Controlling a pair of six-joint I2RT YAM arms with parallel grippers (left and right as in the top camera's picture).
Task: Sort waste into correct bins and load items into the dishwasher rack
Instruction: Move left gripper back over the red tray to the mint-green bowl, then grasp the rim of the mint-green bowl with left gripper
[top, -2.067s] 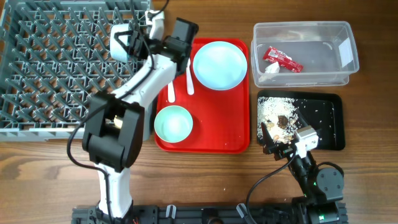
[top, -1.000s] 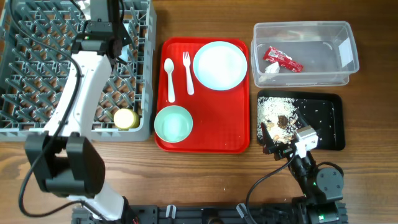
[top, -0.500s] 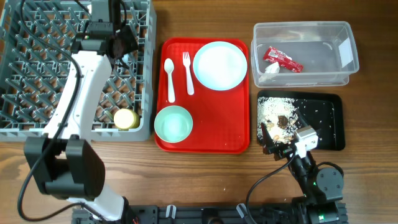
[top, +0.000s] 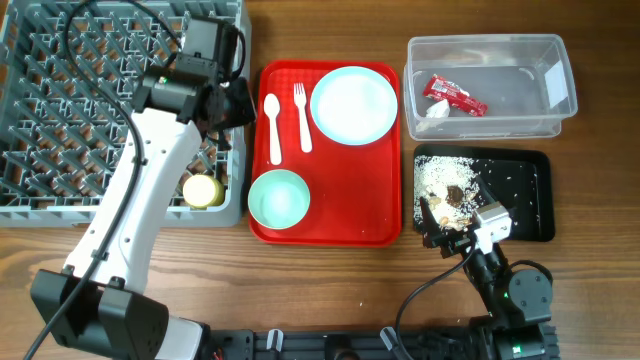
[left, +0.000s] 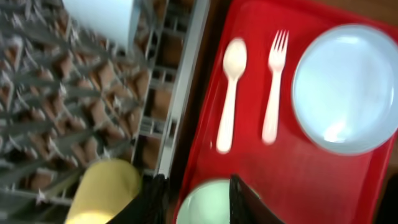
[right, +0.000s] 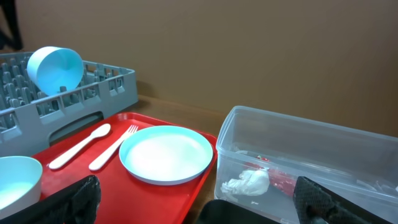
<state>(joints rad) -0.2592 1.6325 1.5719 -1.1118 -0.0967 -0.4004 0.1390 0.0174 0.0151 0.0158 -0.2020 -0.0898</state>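
Note:
My left gripper (top: 232, 103) is open and empty, above the right edge of the grey dishwasher rack (top: 60, 120), next to the red serving tray (top: 330, 215). In the left wrist view its fingers (left: 196, 202) frame the pale blue-green bowl (left: 211, 208), also seen from overhead (top: 278, 198). The yellow cup (top: 202, 189) lies in the rack. A pale blue dish (right: 55, 68) stands on edge in the rack. The plate (top: 353, 104), white spoon (top: 273, 128) and fork (top: 301, 117) lie on the red tray. My right gripper (top: 438, 232) is open and empty by the black tray (top: 530, 200).
The clear tub (top: 555, 120) at back right holds the red wrapper (top: 455, 96) and the white scrap (top: 437, 110). Rice grains (top: 437, 175) and brown bits (top: 455, 193) lie in the black tray's left part. Bare wood runs along the table's front.
My left arm swung left over the rack, then back right and toward the front, to the rack's right edge. The right arm has not moved.

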